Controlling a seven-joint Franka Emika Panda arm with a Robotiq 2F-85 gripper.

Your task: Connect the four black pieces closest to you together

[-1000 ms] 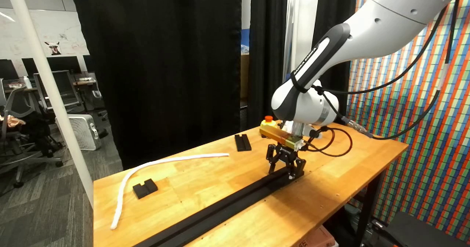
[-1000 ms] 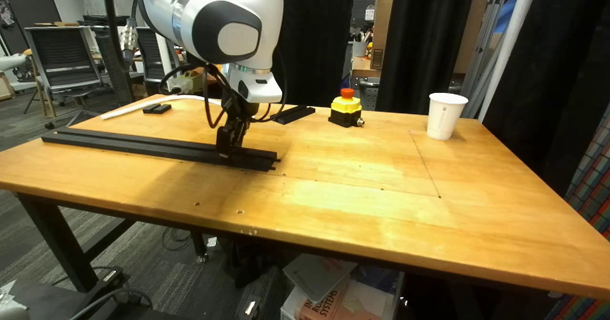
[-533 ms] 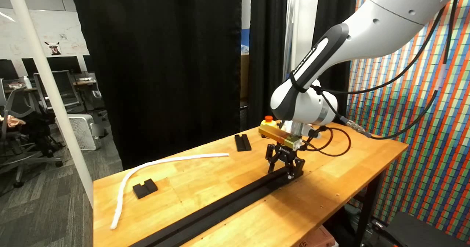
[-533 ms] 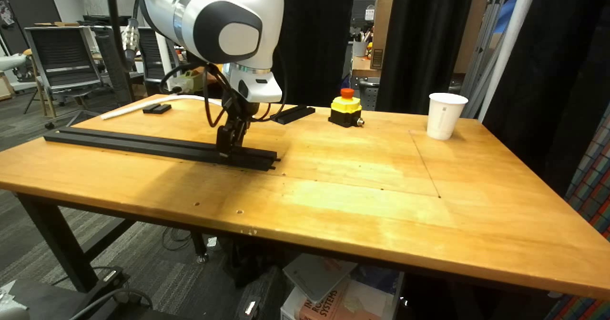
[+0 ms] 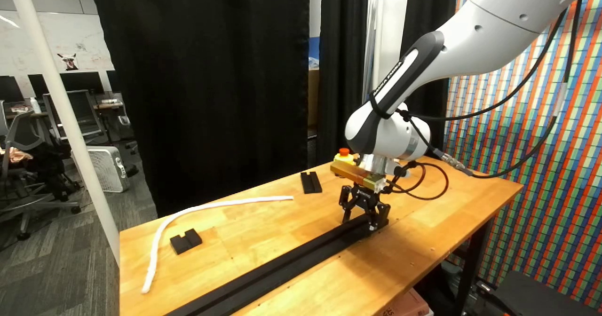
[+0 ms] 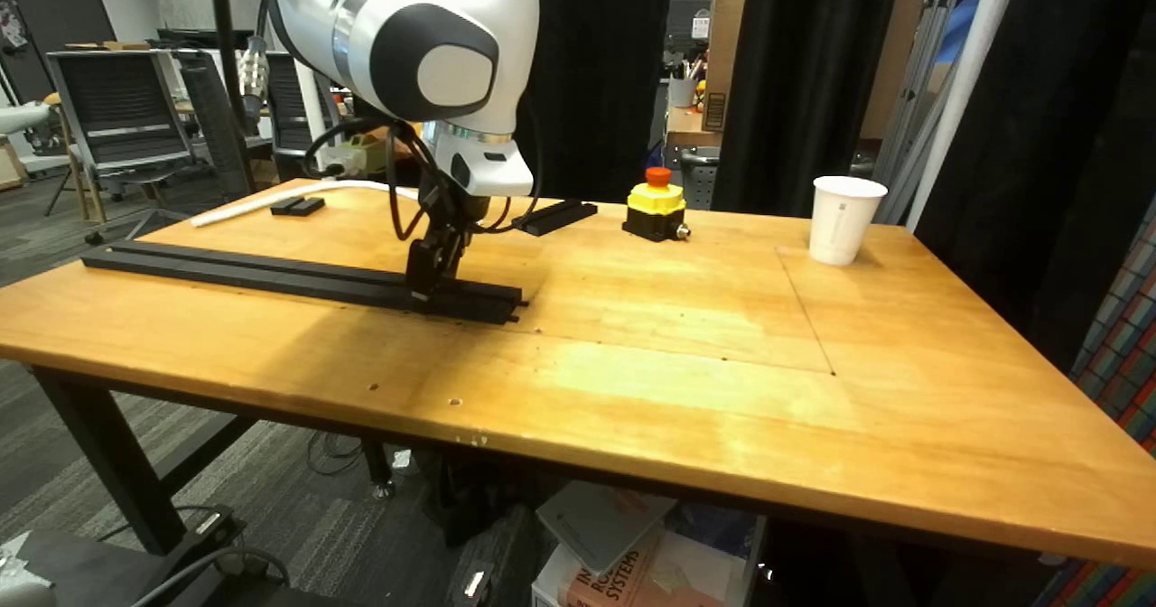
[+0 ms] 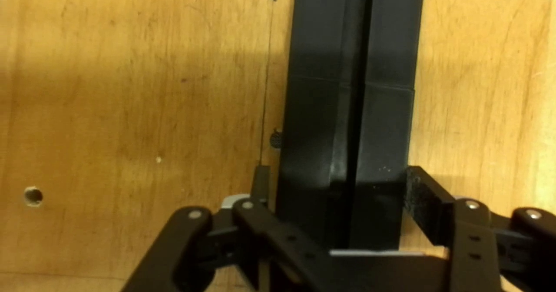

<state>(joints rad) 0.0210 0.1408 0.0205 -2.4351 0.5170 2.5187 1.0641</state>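
Note:
The black pieces point(image 5: 282, 264) lie end to end as one long, grooved strip on the table, seen in both exterior views. At the strip's end in an exterior view, two short pegs stick out of the end piece point(image 6: 479, 303). A thin seam point(image 7: 317, 78) in the wrist view marks where two pieces meet. My gripper point(image 7: 336, 174) points down and straddles the end piece. Bare wood shows between its left finger point(image 7: 260, 181) and the strip, while the right finger point(image 7: 423, 196) is at the strip's edge. The jaws stand open around the piece.
Two separate black blocks, a small one point(image 5: 186, 241) and a longer one point(image 5: 311, 182), lie toward the back. A white curved strip point(image 5: 221, 206) runs behind the pieces. A yellow emergency stop point(image 6: 656, 205) and a white cup point(image 6: 844, 219) stand farther off.
My gripper has stayed in place, and its fingers have spread a little, letting go of the end piece. The strip has shifted very slightly.

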